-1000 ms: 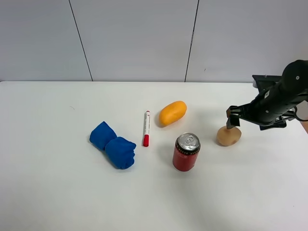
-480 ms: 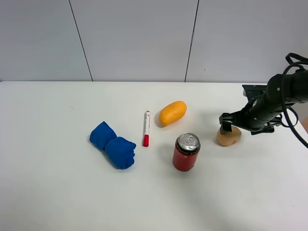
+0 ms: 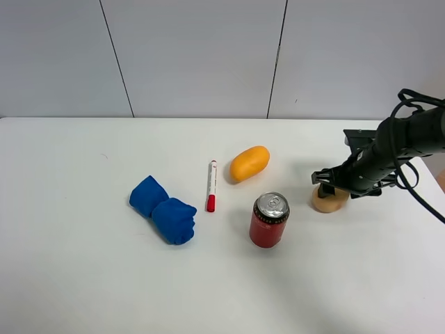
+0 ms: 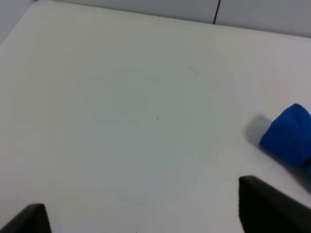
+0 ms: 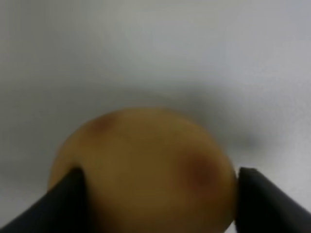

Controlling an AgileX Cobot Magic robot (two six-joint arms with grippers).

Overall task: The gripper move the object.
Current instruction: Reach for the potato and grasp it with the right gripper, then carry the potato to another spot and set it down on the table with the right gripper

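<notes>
The tan potato (image 3: 330, 200) with a brownish spot lies on the white table (image 3: 83, 278) at the right, just right of the red can (image 3: 269, 220). My right gripper (image 3: 327, 184) is low over it. In the right wrist view the potato (image 5: 146, 160) fills the gap between the two dark fingers, which stand on either side of it; the gripper (image 5: 160, 194) is open around it. My left gripper (image 4: 146, 213) is open and empty above bare table; it does not show in the exterior view.
An orange-yellow oval fruit (image 3: 249, 163) lies behind the can. A red-capped marker (image 3: 211, 185) lies left of the fruit. A crumpled blue cloth (image 3: 163, 209) lies further left and also shows in the left wrist view (image 4: 289, 136).
My right gripper has moved left and down, from above the potato's right side to straddling it. The potato and the other objects have not moved.
</notes>
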